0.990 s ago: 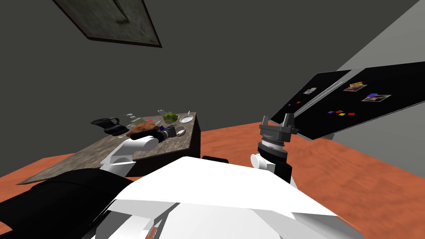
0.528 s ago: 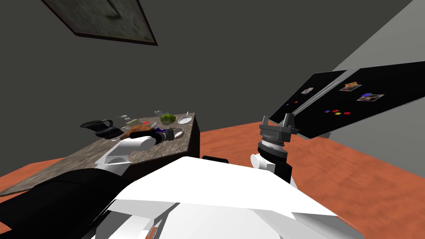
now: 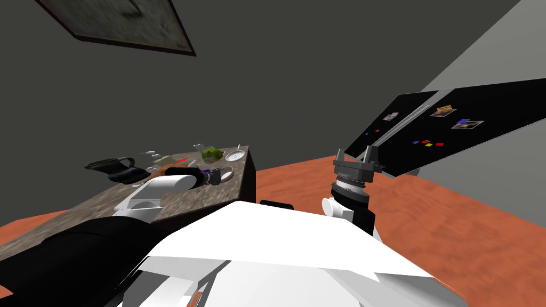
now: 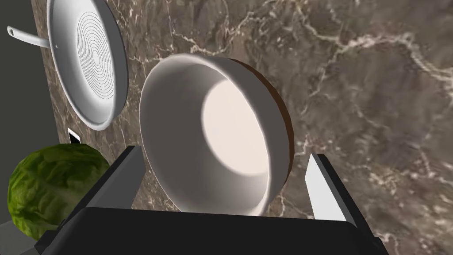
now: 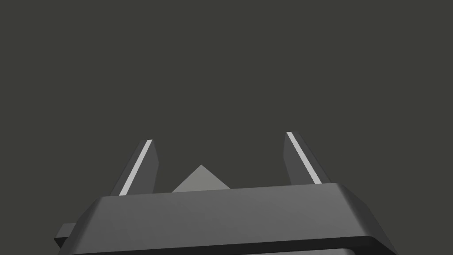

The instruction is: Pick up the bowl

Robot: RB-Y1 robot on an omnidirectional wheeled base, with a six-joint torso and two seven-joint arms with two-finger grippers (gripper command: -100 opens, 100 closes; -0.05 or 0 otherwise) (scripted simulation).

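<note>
The bowl [image 4: 212,137] is found on the brown marbled counter [image 4: 376,88], near its end, with a ridged white pan [image 4: 88,62] just beside it and a green lettuce head [image 4: 48,186] close by on the pan's side. The bowl is white inside, and a brown outer wall is seen along one edge. Its mouth is turned towards the body of the left gripper [image 4: 222,152], so that the pale flat bottom is looked into directly. Being round, the bowl has no long axis of its own; its rim is drawn as an oval only by the slanted view. The pan's thin handle is pointed away from the bowl, past the counter's edge.

The left gripper's fingers [image 4: 325,190] are spread, one on each side of the bowl. A strip of counter is seen between one finger and the brown wall. The other finger is just beside the rim, and whether it touches cannot be told.

In the head view a black jug [image 3: 114,169] is seen farther along the counter.

The right gripper [image 3: 368,154] is held up over the red-brown floor [image 3: 458,224], in front of a black fridge door [image 3: 480,138] dotted with small pictures. Its fingers are spread apart, with nothing between them.
</note>
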